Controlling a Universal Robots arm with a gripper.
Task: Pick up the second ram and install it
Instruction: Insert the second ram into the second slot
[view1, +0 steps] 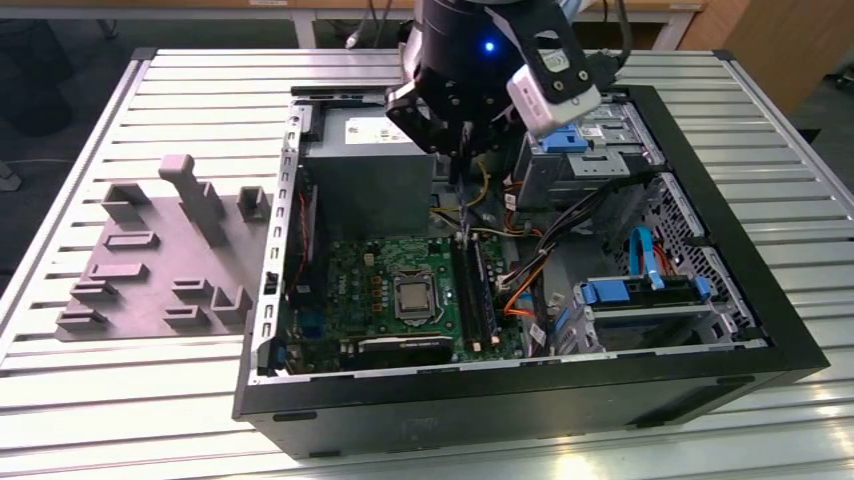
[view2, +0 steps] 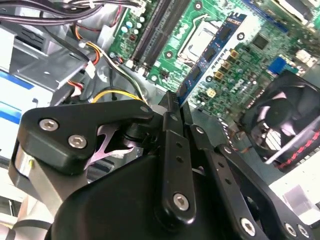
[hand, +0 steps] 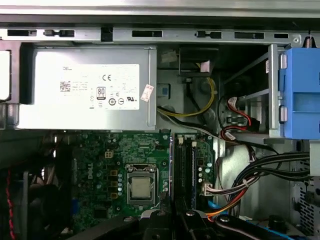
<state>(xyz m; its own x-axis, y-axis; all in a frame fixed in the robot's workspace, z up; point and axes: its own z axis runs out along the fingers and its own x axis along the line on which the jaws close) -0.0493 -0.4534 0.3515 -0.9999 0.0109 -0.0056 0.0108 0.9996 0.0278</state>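
Gripper (view1: 461, 155) closed, seemingly pinching the second ram (view1: 462, 200), above the memory slots (view1: 477, 295) at its six o'clock; not yet seated.

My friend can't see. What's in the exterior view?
A black gripper hangs over an open computer case, above its green motherboard. A grey tray lies beside the case, on the exterior view's left, on a ribbed metal table.

Exterior view: arm (view1: 467, 40) cut off at frame edge. Pincer (view1: 454, 150) merges with dark case (view1: 534, 410) interior; it holds the second ram. Second wrist view: pincer body hides part of motherboard (view2: 260, 70), and fan (view2: 280, 125) is cropped.
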